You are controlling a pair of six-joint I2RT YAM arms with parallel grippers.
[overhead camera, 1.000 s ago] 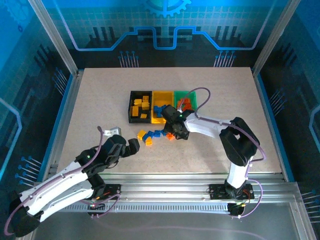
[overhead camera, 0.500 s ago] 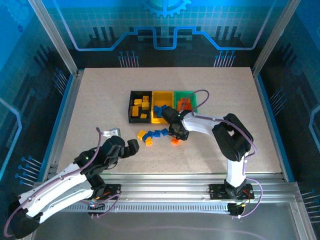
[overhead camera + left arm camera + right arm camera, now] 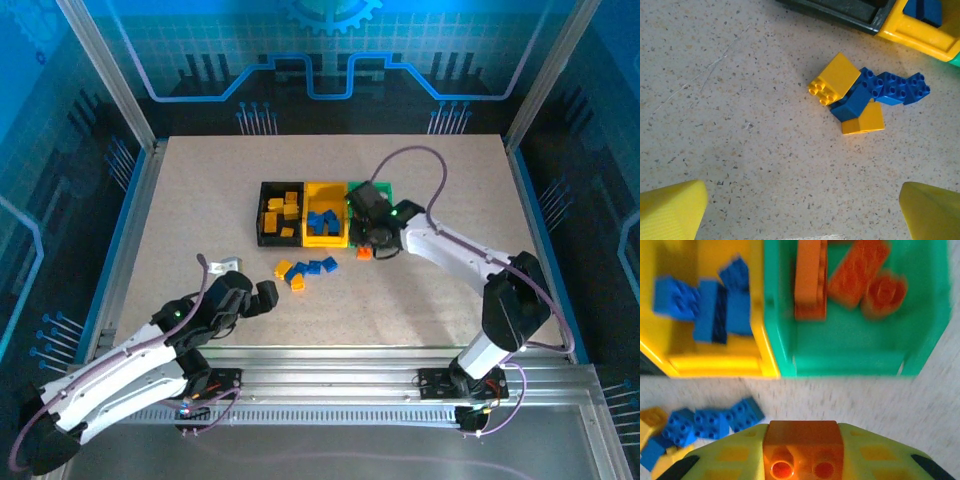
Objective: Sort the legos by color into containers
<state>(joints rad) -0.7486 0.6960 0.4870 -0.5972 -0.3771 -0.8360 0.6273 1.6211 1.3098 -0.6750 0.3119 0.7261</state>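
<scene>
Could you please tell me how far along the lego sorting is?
Done: yellow bricks lie in the black bin, blue bricks in the yellow bin, orange bricks in the green bin. In hand: the right gripper is shut on an orange brick near the green bin. Remaining: a cluster of yellow and blue bricks on the table, with the open left gripper nearby.

Glossy plastic legos (image 3: 890,90) on a matt speckled table (image 3: 740,130)

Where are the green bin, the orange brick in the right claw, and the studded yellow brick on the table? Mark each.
green bin (image 3: 845,364), right wrist view, near wall.
orange brick (image 3: 803,436), right wrist view, smooth upper face.
yellow brick (image 3: 840,75), left wrist view, smooth broad face.
</scene>
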